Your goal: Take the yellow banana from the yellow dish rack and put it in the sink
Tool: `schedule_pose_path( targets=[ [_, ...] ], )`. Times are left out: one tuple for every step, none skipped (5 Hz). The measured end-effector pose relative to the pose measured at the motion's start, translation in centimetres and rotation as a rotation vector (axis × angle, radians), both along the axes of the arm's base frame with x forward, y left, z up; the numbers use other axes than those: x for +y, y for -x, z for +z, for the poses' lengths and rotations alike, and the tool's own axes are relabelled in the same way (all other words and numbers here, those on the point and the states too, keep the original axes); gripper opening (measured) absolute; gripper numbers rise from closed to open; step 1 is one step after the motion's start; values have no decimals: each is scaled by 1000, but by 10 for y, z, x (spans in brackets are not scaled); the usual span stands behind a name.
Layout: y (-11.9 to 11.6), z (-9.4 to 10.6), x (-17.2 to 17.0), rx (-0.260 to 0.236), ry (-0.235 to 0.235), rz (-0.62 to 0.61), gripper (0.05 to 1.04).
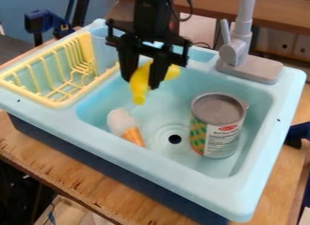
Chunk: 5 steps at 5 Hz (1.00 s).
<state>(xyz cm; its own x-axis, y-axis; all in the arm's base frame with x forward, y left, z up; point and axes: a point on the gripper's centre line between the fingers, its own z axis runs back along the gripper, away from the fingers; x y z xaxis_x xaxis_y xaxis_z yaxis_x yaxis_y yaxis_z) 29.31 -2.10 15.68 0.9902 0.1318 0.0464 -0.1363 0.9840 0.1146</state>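
Over a pale blue plastic sink (181, 181), has a curved yellow toy (140, 89) pinched in the black two-finger gripper (141, 80). Looks like mid-hold; needs steady grip, clearance from the printed metal can (219, 135), lower right.

The tool (141, 82) hides part of the yellow object (140, 89), the far edge cuts off the arm (152, 13) and grey faucet (237, 49), the right edge crops a dark blue object (297, 134), and the can (216, 129) bears fine print too small to read.
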Motion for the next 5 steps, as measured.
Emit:
schedule_pose_path(
  targets=[
    [-4, -13, -5, 27, -2, 0, 547],
    [-10, -27, -8, 50, 4, 2, 547],
    [-17, -35, -8, 51, -3, 6, 546],
    [-21, -45, -9, 58, -2, 7, 547],
    [-27, -50, -10, 47, 0, 30, 547]
  ],
)
